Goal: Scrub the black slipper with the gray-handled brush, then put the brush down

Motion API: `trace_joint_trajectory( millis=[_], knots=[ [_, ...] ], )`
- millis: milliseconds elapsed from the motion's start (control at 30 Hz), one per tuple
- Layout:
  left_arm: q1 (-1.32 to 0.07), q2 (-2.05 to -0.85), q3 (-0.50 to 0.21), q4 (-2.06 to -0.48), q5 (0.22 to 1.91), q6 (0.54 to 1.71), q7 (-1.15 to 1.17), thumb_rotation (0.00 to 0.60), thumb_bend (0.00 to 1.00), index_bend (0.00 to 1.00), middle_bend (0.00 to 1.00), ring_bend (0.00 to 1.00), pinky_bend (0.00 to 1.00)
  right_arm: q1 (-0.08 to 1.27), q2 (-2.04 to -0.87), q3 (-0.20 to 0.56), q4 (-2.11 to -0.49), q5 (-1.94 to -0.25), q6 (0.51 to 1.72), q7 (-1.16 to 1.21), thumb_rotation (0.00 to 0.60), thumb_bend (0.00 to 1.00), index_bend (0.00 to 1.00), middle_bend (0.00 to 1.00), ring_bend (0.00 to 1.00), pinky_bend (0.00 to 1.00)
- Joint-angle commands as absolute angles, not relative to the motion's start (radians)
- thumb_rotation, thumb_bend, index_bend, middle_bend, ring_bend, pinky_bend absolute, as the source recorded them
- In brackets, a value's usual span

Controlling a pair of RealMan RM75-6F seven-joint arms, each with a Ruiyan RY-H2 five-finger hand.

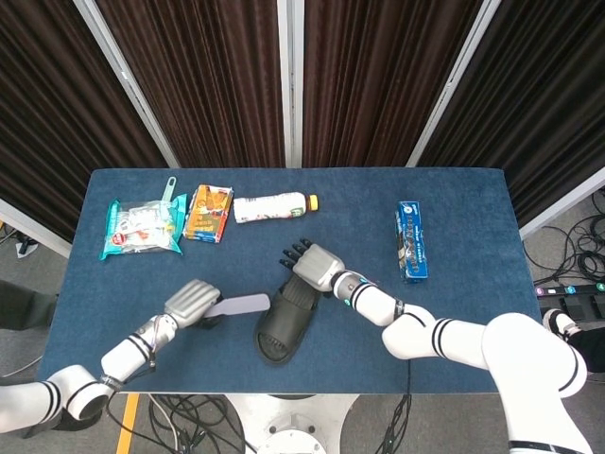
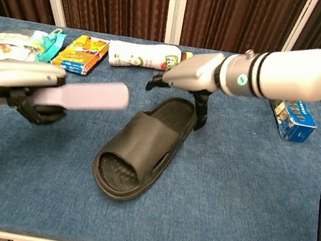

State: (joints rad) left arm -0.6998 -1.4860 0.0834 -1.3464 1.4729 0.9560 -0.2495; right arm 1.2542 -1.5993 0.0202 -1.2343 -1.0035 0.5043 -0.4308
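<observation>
Chest view shows the black slipper (image 2: 143,146) lying near the front of the blue counter (image 2: 247,189), toe end toward the camera. The left hand (image 2: 23,83) is clamped on the gray-handled brush (image 2: 82,94) and holds it up beside the slipper, not touching it. That probably means the scrubbing is done and the brush needs a bare spot to lie on. The right hand (image 2: 191,79) sits by the slipper's heel with fingers spread apart, holding nothing, having just let go of the shoe. Farther back are a snack bag (image 1: 142,227), an orange box (image 1: 210,212), a white bottle (image 1: 272,206) and a blue box (image 1: 411,240).
</observation>
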Motion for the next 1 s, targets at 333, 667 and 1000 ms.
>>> trace_joint_trajectory(
  millis=[333,667,1000],
  knots=[
    [-0.579,-1.602,-0.006,-1.223,1.297,1.032,-0.011,0.600,0.54,0.39,0.45,0.35,0.45,1.075,-1.244,0.047,-1.562,-1.096,0.759,-0.321,0.600,0.00,0.00,0.00,0.00,0.00],
    [-0.550,-1.591,-0.026,-1.257,1.296,1.059,0.042,0.600,0.15,0.12,0.17,0.13,0.28,0.872,-1.099,0.008,-1.617,-1.206,0.909,-0.121,0.600,0.00,0.00,0.00,0.00,0.00],
    [-0.385,-1.408,-0.081,-1.374,1.306,1.347,-0.021,0.600,0.12,0.16,0.17,0.13,0.28,0.569,-0.980,-0.068,-1.619,-1.333,1.218,0.040,0.600,0.05,0.00,0.00,0.00,0.00]
  ],
)
